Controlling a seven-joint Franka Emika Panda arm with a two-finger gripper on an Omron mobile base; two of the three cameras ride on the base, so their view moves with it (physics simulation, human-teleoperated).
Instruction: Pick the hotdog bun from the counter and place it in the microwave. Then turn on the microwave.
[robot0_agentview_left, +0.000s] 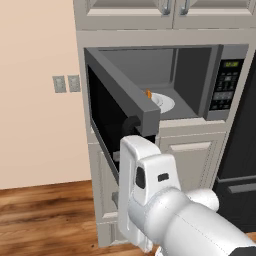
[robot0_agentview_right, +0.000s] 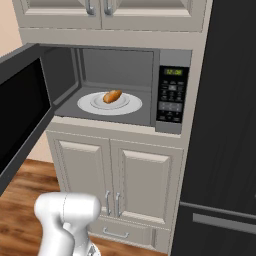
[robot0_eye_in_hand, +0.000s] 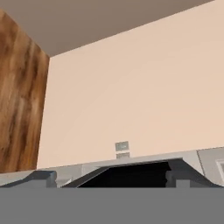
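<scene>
Hotdog bun (robot0_agentview_right: 112, 96): tan-orange oblong roll, upper centre, on round white plate (robot0_agentview_right: 131, 107) inside grey-framed microwave (robot0_agentview_right: 172, 98); black glass door (robot0_agentview_right: 20, 110) open. Gripper finger state: cannot tell.

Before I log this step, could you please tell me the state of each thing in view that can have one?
microwave door: swung wide open.
hotdog bun: lying on the white plate inside the microwave.
keypad display: lit green.
upper cabinet doors: closed.
lower cabinet doors: closed.

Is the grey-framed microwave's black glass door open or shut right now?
Open. The black glass door swings wide to the left, exposing the cavity, where the small tan-orange hotdog bun lies on the round white plate.
</scene>
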